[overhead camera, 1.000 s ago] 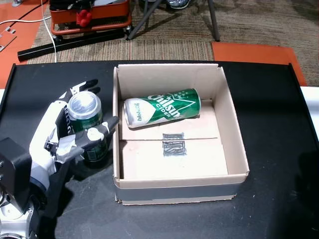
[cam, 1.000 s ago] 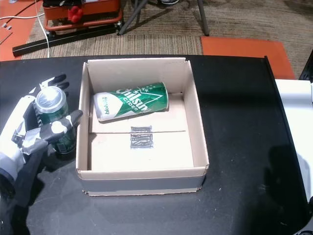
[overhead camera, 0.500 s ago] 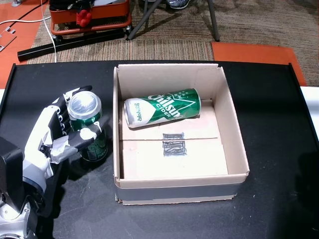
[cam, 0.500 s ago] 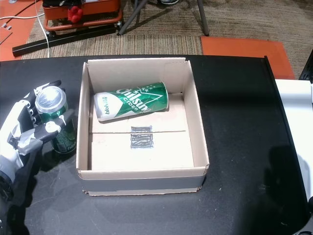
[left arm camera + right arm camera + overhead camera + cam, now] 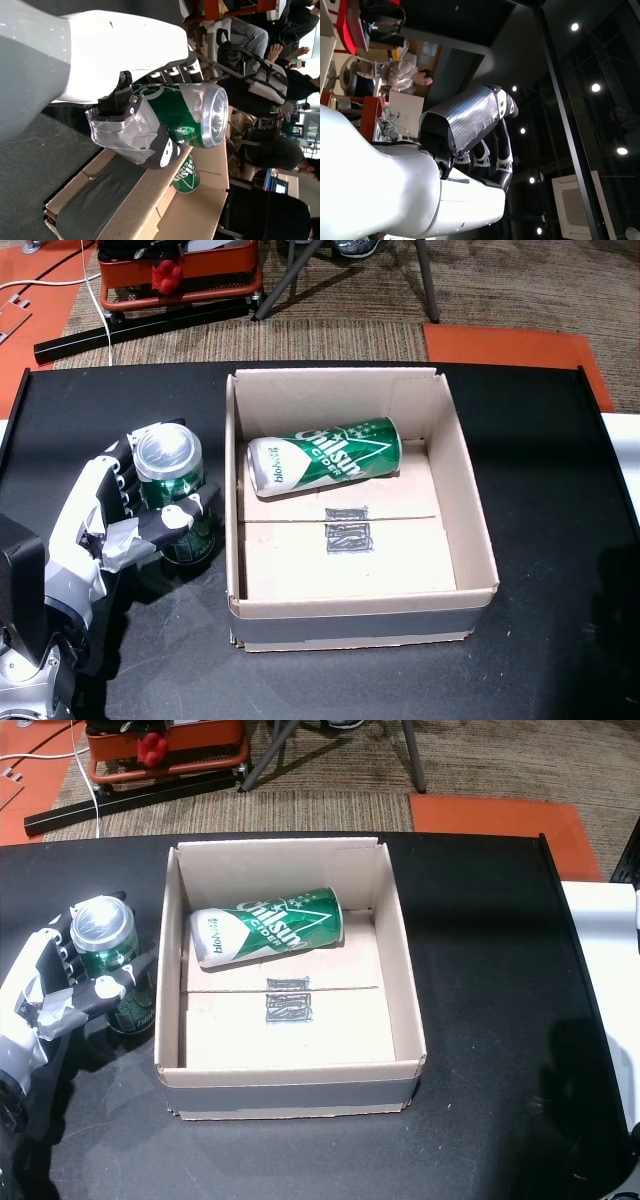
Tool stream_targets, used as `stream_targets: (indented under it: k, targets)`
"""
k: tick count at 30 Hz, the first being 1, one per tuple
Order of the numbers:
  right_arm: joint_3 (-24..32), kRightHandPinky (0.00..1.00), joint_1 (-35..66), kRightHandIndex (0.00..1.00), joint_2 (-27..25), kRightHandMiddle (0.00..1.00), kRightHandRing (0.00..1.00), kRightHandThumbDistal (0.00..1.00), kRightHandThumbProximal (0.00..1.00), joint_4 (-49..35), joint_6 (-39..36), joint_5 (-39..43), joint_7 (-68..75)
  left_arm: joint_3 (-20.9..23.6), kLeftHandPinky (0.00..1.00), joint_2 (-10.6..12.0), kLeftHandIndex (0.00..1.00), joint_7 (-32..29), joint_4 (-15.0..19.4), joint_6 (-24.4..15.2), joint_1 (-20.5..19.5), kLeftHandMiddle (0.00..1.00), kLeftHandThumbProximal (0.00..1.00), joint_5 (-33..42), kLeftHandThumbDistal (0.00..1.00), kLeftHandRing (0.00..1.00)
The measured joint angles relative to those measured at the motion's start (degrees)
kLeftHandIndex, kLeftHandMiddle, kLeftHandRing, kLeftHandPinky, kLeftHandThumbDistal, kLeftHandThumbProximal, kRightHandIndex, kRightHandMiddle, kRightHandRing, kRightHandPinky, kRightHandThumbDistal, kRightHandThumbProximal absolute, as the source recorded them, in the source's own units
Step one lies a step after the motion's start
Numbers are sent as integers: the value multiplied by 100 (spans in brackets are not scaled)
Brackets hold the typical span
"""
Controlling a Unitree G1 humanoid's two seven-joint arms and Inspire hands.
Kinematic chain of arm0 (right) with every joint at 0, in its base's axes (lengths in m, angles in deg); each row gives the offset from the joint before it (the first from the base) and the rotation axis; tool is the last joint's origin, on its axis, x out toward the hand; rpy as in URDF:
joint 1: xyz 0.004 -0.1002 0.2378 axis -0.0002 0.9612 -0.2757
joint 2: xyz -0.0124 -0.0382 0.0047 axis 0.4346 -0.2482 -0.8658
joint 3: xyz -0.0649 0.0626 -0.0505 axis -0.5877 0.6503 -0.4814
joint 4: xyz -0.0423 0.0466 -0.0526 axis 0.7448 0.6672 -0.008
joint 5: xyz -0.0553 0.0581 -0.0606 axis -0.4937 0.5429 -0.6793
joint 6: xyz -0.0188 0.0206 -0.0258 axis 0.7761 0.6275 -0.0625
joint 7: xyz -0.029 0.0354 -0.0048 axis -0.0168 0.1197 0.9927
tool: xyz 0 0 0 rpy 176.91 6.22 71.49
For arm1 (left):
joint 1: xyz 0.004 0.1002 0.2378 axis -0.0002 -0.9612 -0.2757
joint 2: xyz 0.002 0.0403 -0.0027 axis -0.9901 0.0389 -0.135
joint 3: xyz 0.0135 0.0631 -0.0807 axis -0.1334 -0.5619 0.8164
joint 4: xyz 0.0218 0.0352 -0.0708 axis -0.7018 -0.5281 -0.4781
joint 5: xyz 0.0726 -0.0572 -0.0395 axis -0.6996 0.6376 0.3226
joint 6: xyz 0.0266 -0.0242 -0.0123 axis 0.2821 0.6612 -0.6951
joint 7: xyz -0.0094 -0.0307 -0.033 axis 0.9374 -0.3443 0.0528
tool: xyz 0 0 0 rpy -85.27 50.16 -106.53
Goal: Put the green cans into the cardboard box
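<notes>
One green can (image 5: 172, 490) (image 5: 105, 955) stands upright on the black table, just left of the cardboard box (image 5: 236, 440) (image 5: 400, 950). My left hand (image 5: 115, 515) (image 5: 45, 995) is shut on it, fingers behind and taped thumb across its front. The left wrist view shows this can (image 5: 190, 122) in the left hand (image 5: 125, 120), beside the box wall (image 5: 145, 200). A second green can (image 5: 325, 455) (image 5: 268, 925) (image 5: 186, 172) lies on its side in the box's far half. My right hand (image 5: 470, 130) holds nothing, raised toward the ceiling, outside both head views.
The black table (image 5: 540, 460) extends right of the box. Beyond its far edge are a red cart (image 5: 180, 275), stand legs (image 5: 290, 270) and an orange mat (image 5: 510, 345) on the carpet. Seated people (image 5: 260, 85) show in the wrist views.
The left thumb, stretched toward the box wall a second ago, has closed onto the can's front. The hand has shifted slightly left. The box and lying can are unmoved.
</notes>
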Motion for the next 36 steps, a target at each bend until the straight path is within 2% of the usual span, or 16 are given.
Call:
stream_targets:
  k: [4, 7, 10, 16, 19, 25, 28, 36]
  targets:
    - [5, 25, 0, 3, 0, 7, 14, 71, 1, 0, 0, -3, 5, 8, 71, 0, 81, 12, -3, 38, 0, 74, 0, 1, 73, 74]
    - [7, 25, -1, 3, 0, 7, 15, 72, 1, 0, 0, -4, 5, 5, 70, 0, 82, 57, -6, 72, 0, 75, 0, 0, 73, 74]
    - [7, 26, -3, 2, 0, 6, 14, 68, 0, 0, 0, -6, 8, 15, 69, 1, 81, 59, -6, 99, 1, 74, 0, 3, 73, 73]
    - [7, 25, -10, 1, -2, 5, 13, 70, 0, 9, -1, -5, 3, -14, 62, 2, 80, 197, -7, 99, 1, 72, 0, -30, 72, 70]
    - [7, 25, -11, 1, -2, 5, 14, 71, 0, 9, -1, -5, 4, 0, 59, 2, 75, 200, -7, 99, 0, 68, 0, -20, 73, 67]
    - [9, 25, -10, 2, -2, 5, 13, 71, 1, 9, 1, -5, 7, -9, 59, 2, 67, 242, -7, 98, 1, 64, 0, -25, 71, 65]
    - [11, 25, -11, 2, -2, 6, 14, 68, 0, 9, -5, -6, 6, -8, 59, 3, 66, 242, -8, 96, 1, 63, 0, -24, 72, 65]
    - [12, 25, -10, 3, -3, 6, 14, 71, 0, 10, -9, -5, 5, 6, 58, 4, 64, 234, -7, 96, 1, 62, 0, -18, 72, 64]
